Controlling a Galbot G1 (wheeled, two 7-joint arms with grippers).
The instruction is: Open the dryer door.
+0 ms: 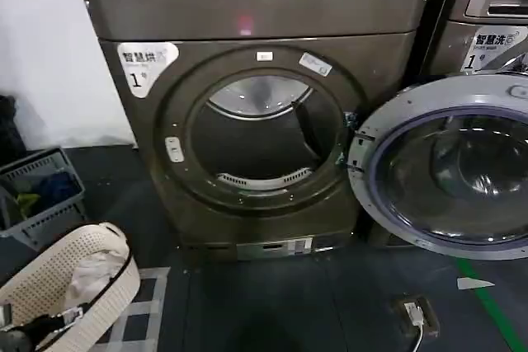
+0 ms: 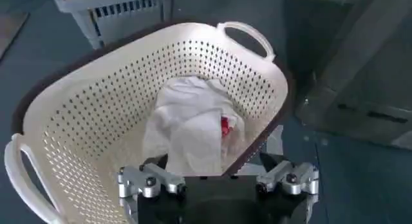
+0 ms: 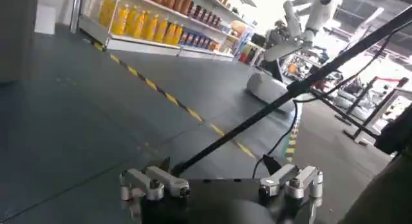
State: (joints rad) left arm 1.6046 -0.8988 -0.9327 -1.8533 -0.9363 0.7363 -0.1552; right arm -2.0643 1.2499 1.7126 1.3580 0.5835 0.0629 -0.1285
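Dryer [image 1: 247, 6] stood centre, drum exposed. Dryer door [image 1: 450, 162] hung wide open at dryer's right, near LG machine [image 1: 495, 6]; risk: door rebounding into it. Left gripper [image 2: 217, 180], jaws apart, hovered over basket [image 2: 77, 103], well apart from door. Right gripper [image 3: 220, 183], jaws apart, faced away.

dryer [image 1: 247, 30]: bronze-grey front-loader, white "1" sticker, pink light lit, drum exposed; dryer door [image 1: 450, 166]: chrome-rimmed porthole, swung fully open to the right, grey inner face outward

Dryer door [image 1: 450, 166] hangs right of the dryer [image 1: 256, 105].
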